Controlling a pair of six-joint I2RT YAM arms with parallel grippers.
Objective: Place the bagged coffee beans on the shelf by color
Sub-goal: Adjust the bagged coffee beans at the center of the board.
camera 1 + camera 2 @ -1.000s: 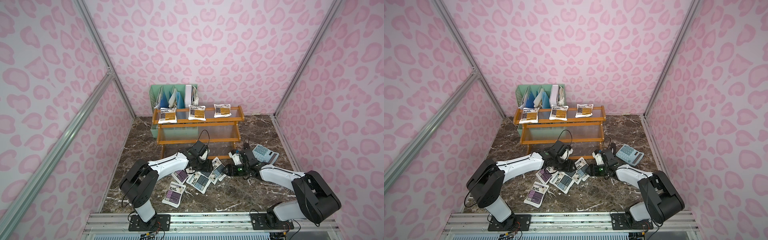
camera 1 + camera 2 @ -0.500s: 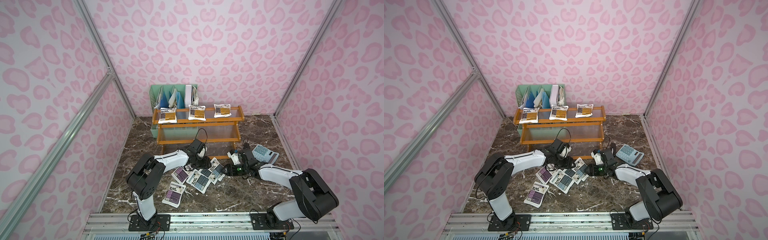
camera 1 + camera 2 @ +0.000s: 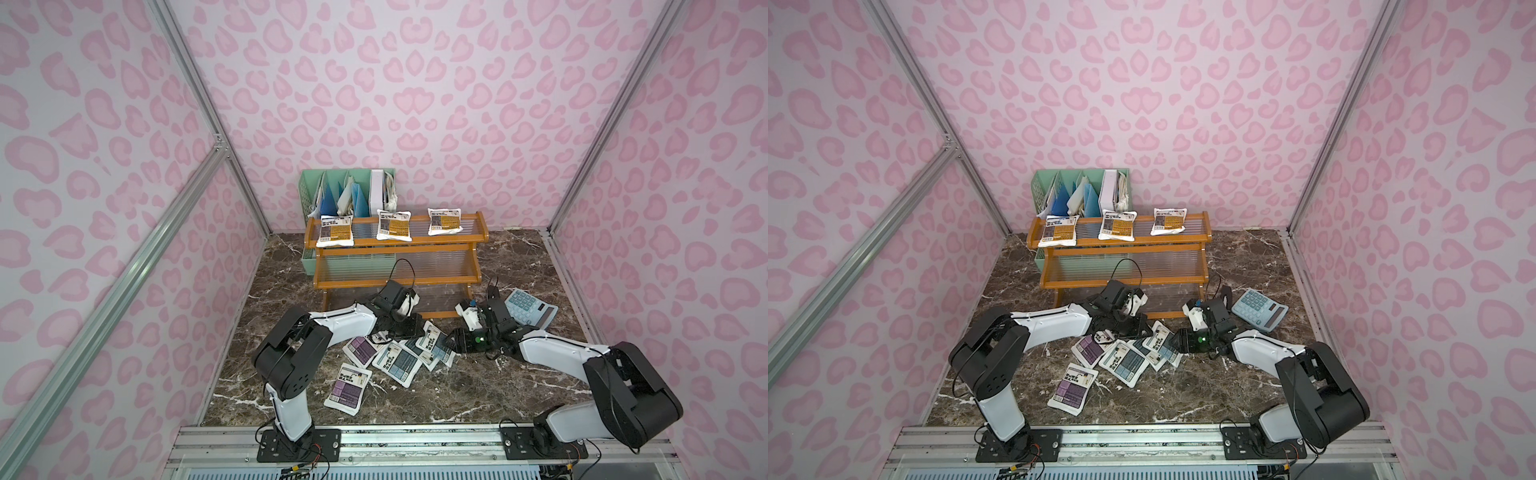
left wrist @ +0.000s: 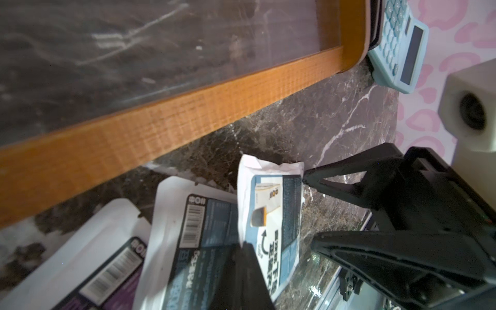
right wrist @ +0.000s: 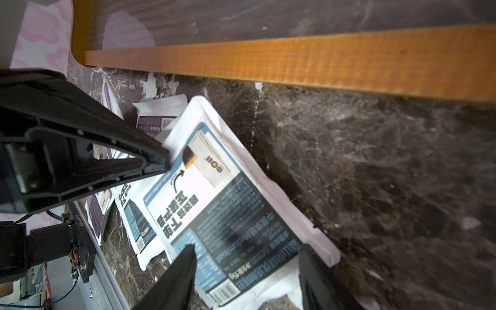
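Note:
Three orange bagged coffee beans [image 3: 392, 224] lie on the top tier of the shelf [image 3: 395, 283]. Blue-grey and purple pouches [image 3: 359, 351] are heaped on the floor in front of it. My left gripper [image 4: 245, 248] is shut on the edge of a blue-grey pouch [image 4: 271, 214], whose held side is tipped up. In a top view this gripper [image 3: 403, 328] sits low over the heap. My right gripper [image 5: 245, 276] is open, its jaws on either side of the barcode end of that same pouch [image 5: 214, 204], seen from above at the heap's right [image 3: 451, 340].
A light blue calculator [image 3: 530, 309] lies on the floor right of the shelf, close behind my right wrist. A mint-green file holder [image 3: 311, 191] stands behind the shelf against the back wall. One purple pouch [image 3: 348, 388] lies apart, nearer the front rail.
My left gripper has gone from open to shut, pinching the blue-grey pouch's edge after dropping slightly toward the heap. The right arm has hardly moved.

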